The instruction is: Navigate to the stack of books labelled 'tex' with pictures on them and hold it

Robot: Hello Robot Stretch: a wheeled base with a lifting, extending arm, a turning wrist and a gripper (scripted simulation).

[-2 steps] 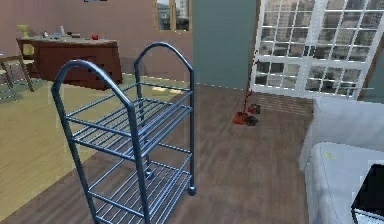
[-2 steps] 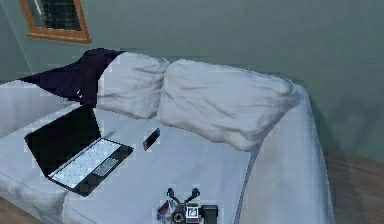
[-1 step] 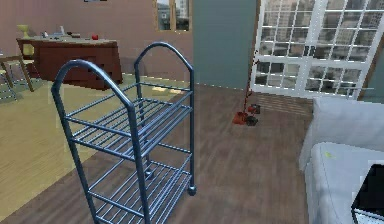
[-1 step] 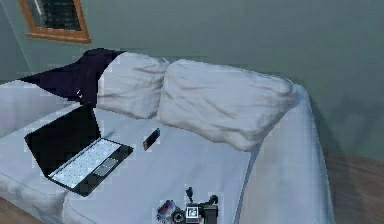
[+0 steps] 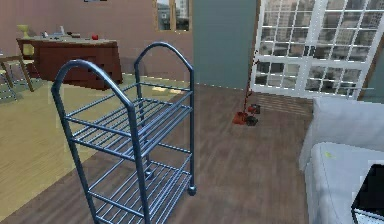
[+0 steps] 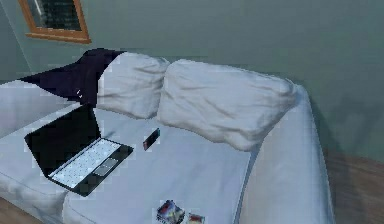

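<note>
Lying on the sofa [image 6: 205, 165] are small pictured items [image 6: 172, 211]; end effector's state cannot be told.

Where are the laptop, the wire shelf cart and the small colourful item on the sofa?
laptop [image 6: 92, 166]: arm side view, keyboard deck.
wire shelf cart [image 5: 128, 120]: forward view, top shelf.
small colourful item [image 6: 172, 210]: arm side view, its middle.
</note>
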